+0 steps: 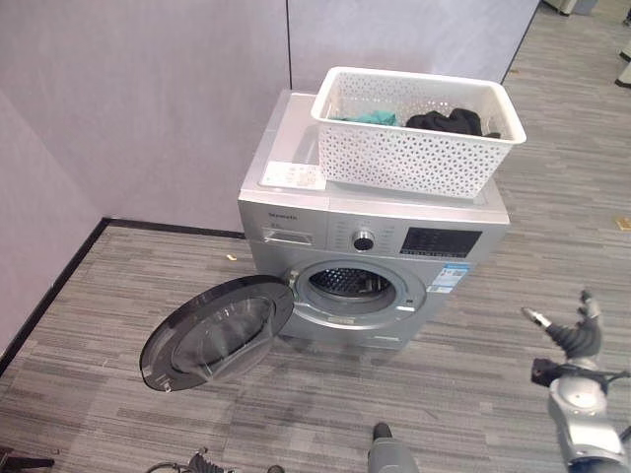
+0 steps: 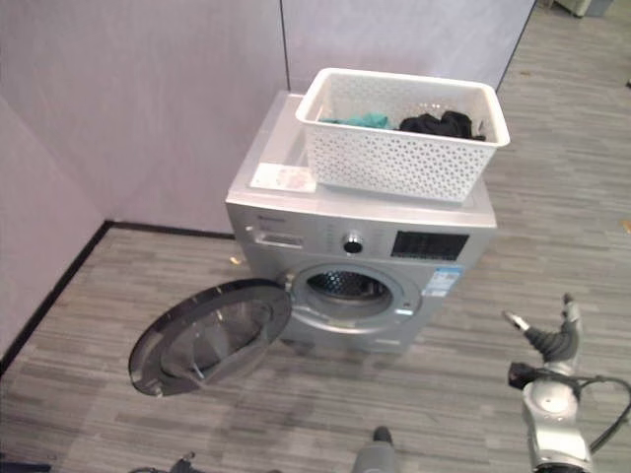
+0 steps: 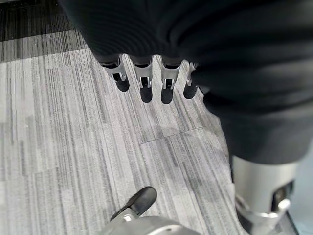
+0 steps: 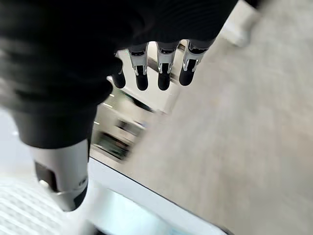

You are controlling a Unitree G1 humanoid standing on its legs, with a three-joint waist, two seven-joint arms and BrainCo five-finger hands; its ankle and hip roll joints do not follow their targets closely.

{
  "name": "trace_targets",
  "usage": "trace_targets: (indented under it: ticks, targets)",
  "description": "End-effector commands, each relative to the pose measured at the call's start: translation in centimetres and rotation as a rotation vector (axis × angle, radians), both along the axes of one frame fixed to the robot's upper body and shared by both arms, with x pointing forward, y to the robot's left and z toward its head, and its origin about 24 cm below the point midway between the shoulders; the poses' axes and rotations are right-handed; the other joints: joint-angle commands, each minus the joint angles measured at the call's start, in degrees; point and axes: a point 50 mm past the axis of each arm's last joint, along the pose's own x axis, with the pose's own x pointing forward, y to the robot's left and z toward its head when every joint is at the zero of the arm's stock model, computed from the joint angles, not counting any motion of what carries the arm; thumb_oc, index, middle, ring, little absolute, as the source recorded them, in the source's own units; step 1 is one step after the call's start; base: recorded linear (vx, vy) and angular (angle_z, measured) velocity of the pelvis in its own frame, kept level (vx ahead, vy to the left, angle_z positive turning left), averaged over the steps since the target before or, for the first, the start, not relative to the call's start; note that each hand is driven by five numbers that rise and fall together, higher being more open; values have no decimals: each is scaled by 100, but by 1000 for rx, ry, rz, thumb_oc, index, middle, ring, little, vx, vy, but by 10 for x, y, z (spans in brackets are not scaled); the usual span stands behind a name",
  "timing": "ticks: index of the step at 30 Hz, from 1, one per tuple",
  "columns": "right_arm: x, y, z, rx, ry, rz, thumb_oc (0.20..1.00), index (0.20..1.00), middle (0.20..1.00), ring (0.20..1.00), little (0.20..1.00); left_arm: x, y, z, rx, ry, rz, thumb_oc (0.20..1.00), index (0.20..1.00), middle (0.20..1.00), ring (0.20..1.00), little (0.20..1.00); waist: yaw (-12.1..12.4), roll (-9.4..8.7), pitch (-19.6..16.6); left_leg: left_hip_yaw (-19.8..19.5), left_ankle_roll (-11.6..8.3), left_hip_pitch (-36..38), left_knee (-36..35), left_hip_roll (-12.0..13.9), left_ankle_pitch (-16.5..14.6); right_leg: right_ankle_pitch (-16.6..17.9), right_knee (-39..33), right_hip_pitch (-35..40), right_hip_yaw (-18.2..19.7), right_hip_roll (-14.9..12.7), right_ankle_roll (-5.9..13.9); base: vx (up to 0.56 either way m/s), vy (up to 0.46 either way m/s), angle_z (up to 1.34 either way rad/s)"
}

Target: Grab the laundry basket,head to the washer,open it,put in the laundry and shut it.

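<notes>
well, basket sits atop washer — clothes half hidden.

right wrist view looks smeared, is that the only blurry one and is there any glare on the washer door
The right wrist view is motion-blurred behind the right hand, streaking the background. The left wrist view is crisp: floor grain shows clearly past the left hand. In the left eye view the open door carries soft pale reflections on its dark glass, no harsh glare; washer and basket are evenly lit.

Pale lilac partition walls fill the upper left of the frame, edged by a black baseboard; grey striped plank flooring spreads below.
</notes>
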Motion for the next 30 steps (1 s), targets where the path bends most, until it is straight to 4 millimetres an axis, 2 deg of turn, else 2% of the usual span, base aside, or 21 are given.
trace_targets:
  ticks: [1, 2, 5, 7, 8, 9, 10, 11, 13, 14, 15, 16, 17, 18, 19, 20, 21, 22, 23, 28, 30]
  targets:
    - [13, -14, 58, -172, -173, -36, 1000, 1000, 1000, 1000, 1000, 22, 3, 6, 17, -35, -52, 1000, 1000, 1000, 1000, 1000, 52, 51, 77, -425, 199, 87, 734, -255, -1054, 314, -141, -73, 141, -67, 205, 230, -89, 55]
    - [17, -9, 82, -233, -239, -7, 1000, 1000, 1000, 1000, 1000, 22, 4, 6, 14, -32, -53, 1000, 1000, 1000, 1000, 1000, 54, 12, 51, -469, 147, 230, 741, -244, -1147, 401, -403, -150, 74, -87, 263, 237, -91, 55]
    - [21, 10, 116, -323, -363, 76, 1000, 1000, 1000, 1000, 1000, 20, 4, 5, 18, -15, -65, 1000, 1000, 1000, 1000, 1000, 63, -44, -40, -465, 53, 516, 693, -197, -1263, 441, -420, -125, -179, -50, 281, 281, -133, 25]
    - [15, 20, 134, -375, -451, 99, 1000, 1000, 1000, 1000, 1000, 18, 3, 4, 23, -9, -80, 1000, 1000, 1000, 1000, 1000, 77, -87, -176, -570, -36, 726, 600, -115, -1326, 442, -285, -22, -169, 7, 236, 265, -147, -1]
    - [14, 20, 134, -376, -450, 98, 1000, 1000, 1000, 1000, 1000, 17, 3, 4, 23, -9, -81, 1000, 1000, 1000, 1000, 1000, 72, -77, -175, -581, -43, 740, 586, -100, -1324, 427, -273, -13, -185, 15, 232, 302, -226, 17]
    - [2, 24, 150, -428, -528, 104, 1000, 1000, 1000, 1000, 1000, 20, -3, 4, 18, -22, -88, 1000, 1000, 1000, 1000, 1000, 40, -46, -291, -731, -196, 807, 628, 116, -1313, 334, -56, 75, -172, 140, 149, 274, -233, 33]
    - [-2, 25, 160, -461, -574, 105, 1000, 1000, 1000, 1000, 1000, 20, -4, 3, 16, -25, -76, 1000, 1000, 1000, 1000, 1000, 24, -28, -344, -754, -258, 836, 721, 198, -1201, 289, 66, 80, -228, 228, 87, 269, -231, 58]
    - [-2, 25, 160, -461, -574, 105, 1000, 1000, 1000, 1000, 1000, 20, -4, 3, 16, -25, -76, 1000, 1000, 1000, 1000, 1000, 24, -28, -344, -754, -258, 836, 721, 198, -1201, 289, 66, 80, -228, 228, 87, 237, -209, 55]
    - [-8, 35, 176, -488, -663, 134, 1000, 1000, 1000, 1000, 1000, 20, -7, 3, 1, -46, -31, 1000, 1000, 1000, 1000, 1000, 15, 51, -401, -785, -577, 449, 1784, 525, -401, -97, 177, 363, -443, 611, -272, 212, -313, 39]
    - [-11, 36, 182, -502, -690, 136, 1000, 1000, 1000, 1000, 1000, 23, -7, 4, -5, -62, -9, 1000, 1000, 1000, 1000, 1000, 104, -78, -299, -947, -601, -34, 2740, 473, 99, -131, 137, 553, -403, 665, -440, 79, -248, 23]
    - [-11, 35, 182, -501, -690, 135, 1000, 1000, 1000, 1000, 1000, 24, -6, 4, -3, -63, -10, 1000, 1000, 1000, 1000, 1000, 84, -75, -316, -979, -599, -90, 2807, 471, 62, -148, 124, 546, -416, 662, -427, 45, -311, 24]
    - [-14, 35, 186, -516, -710, 121, 1000, 1000, 1000, 1000, 1000, 27, -7, 5, -4, -86, 10, 1000, 1000, 1000, 1000, 1000, 212, -249, -158, -1232, -555, -735, 3992, 317, 462, -275, 73, 795, -339, 777, -661, 39, -237, 8]
    - [-14, 34, 185, -510, -713, 117, 1000, 1000, 1000, 1000, 1000, 30, -7, 6, 0, -98, 15, 1000, 1000, 1000, 1000, 1000, 258, -341, -101, -1302, -531, -1044, 4217, 306, 424, -342, 72, 870, -313, 784, -719, 30, -242, -12]
    - [-14, 34, 185, -510, -714, 116, 1000, 1000, 1000, 1000, 1000, 30, -7, 6, 0, -98, 15, 1000, 1000, 1000, 1000, 1000, 252, -336, -105, -1312, -530, -1067, 4243, 309, 413, -344, 77, 860, -321, 788, -719, 136, -119, -40]
    - [-14, 33, 176, -455, -710, 120, 1000, 1000, 1000, 1000, 1000, 32, -10, 6, -3, -110, 24, 1000, 1000, 1000, 1000, 1000, 304, -448, -88, -1276, -453, -1473, 3681, 394, 89, -455, 39, 1043, -231, 788, -714, 209, -47, -36]
    - [-13, 32, 171, -425, -708, 119, 1000, 1000, 1000, 1000, 1000, 32, -12, 6, -14, -111, 15, 1000, 1000, 1000, 1000, 1000, 367, -458, -107, -1319, -436, -1560, 3291, 387, -31, -529, 10, 1122, -160, 807, -677, 327, 2, -8]
    - [-12, 32, 170, -420, -706, 121, 1000, 1000, 1000, 1000, 1000, 30, -16, 5, -29, -111, -3, 1000, 1000, 1000, 1000, 1000, 446, -380, -151, -1379, -454, -1522, 2421, 476, -176, -680, -6, 1233, -67, 872, -643, 245, 72, 15]
    - [-11, 33, 169, -427, -709, 123, 1000, 1000, 1000, 1000, 1000, 33, -17, 5, -23, -114, -35, 1000, 1000, 1000, 1000, 1000, 551, -369, -146, -1474, -521, -1657, 1989, 508, 117, -735, 5, 1342, -14, 881, -641, 229, 109, 8]
    - [-4, 33, 166, -424, -651, 152, 1000, 1000, 1000, 1000, 1000, 30, -19, 4, -28, -93, -50, 1000, 1000, 1000, 1000, 1000, 559, -277, -190, -1459, -543, -1369, 1449, 538, 24, -842, 175, 1307, 21, 929, -625, 178, 93, -38]
    - [8, 34, 181, -491, -580, 230, 1000, 1000, 1000, 1000, 1000, 14, -23, -2, -35, 2, -155, 1000, 1000, 1000, 1000, 1000, 583, -237, -409, -1252, -553, -928, 935, 503, 55, -752, 16, 1491, 71, 763, -524, 126, 81, -67]
    - [19, 43, 188, -496, -546, 339, 1000, 1000, 1000, 1000, 1000, 7, -17, -3, -35, 23, -140, 1000, 1000, 1000, 1000, 1000, 623, -211, -474, -1151, -529, -725, 739, 479, 54, -700, -98, 1534, 137, 695, -458, 106, 99, -29]
